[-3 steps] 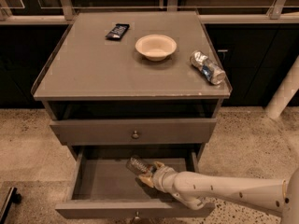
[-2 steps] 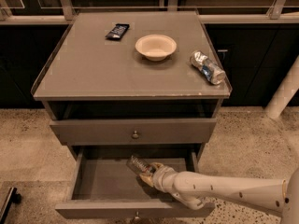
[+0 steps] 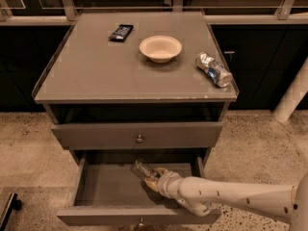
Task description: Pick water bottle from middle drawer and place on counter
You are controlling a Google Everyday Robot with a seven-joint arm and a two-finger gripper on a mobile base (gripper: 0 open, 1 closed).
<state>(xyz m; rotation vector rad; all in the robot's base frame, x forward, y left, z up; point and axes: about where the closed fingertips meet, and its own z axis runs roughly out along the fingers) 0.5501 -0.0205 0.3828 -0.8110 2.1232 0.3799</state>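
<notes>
The water bottle, small and clear, lies tilted in the pulled-out middle drawer, its top pointing to the back left. My gripper reaches into the drawer from the right on a white arm. Its tan fingers are closed around the bottle's near end. The bottle is low inside the drawer, near its back. The grey counter is the cabinet top above.
On the counter are a white bowl, a dark snack wrapper and a crushed silver-and-blue can near the right edge. A closed drawer with a knob sits above the open one. A white post stands at the right.
</notes>
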